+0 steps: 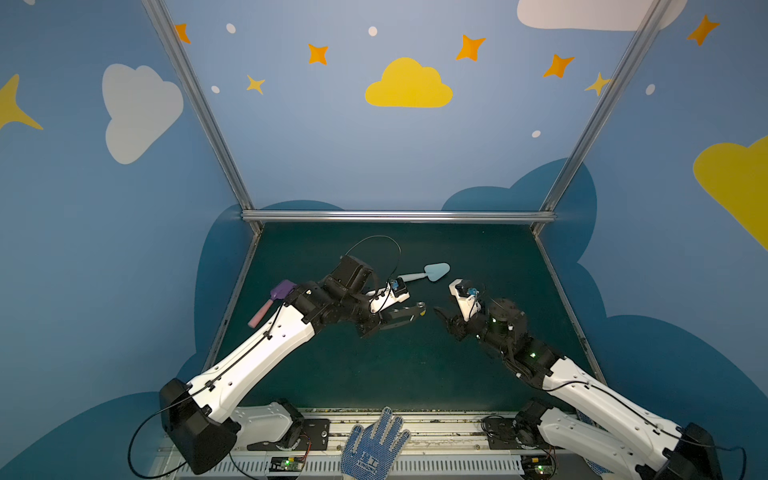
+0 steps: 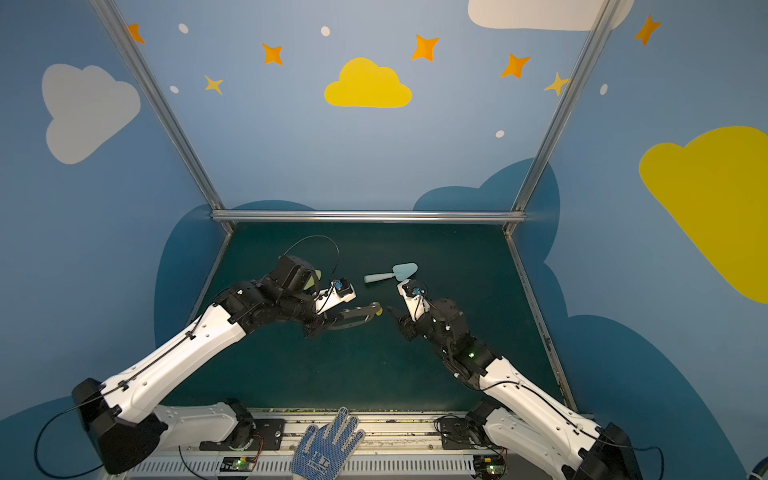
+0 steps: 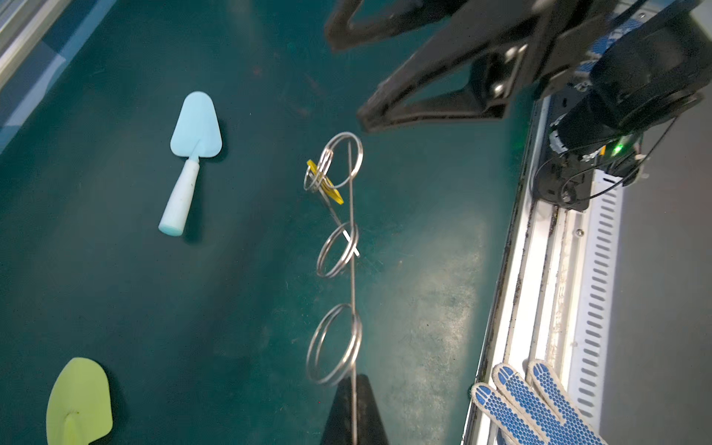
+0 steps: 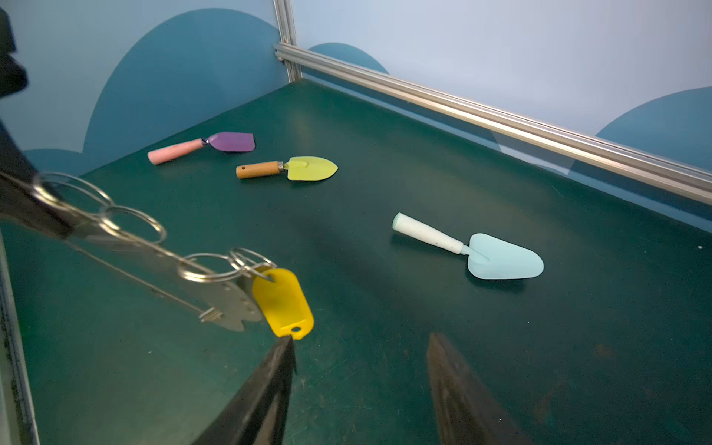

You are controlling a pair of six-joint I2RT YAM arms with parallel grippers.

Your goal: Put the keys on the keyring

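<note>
Fingers of my left gripper [image 3: 352, 389], bottom centre of its wrist view, are clamped on the keyring [image 4: 227, 304], holding the plate out in the air so both sides are reachable. My right gripper [image 4: 362, 343], low in its own view, stands open and empty. One tip sits just under the keys [image 4: 283, 302], which hang from the plate's end ring at lower left; threading looks done to me.
</note>
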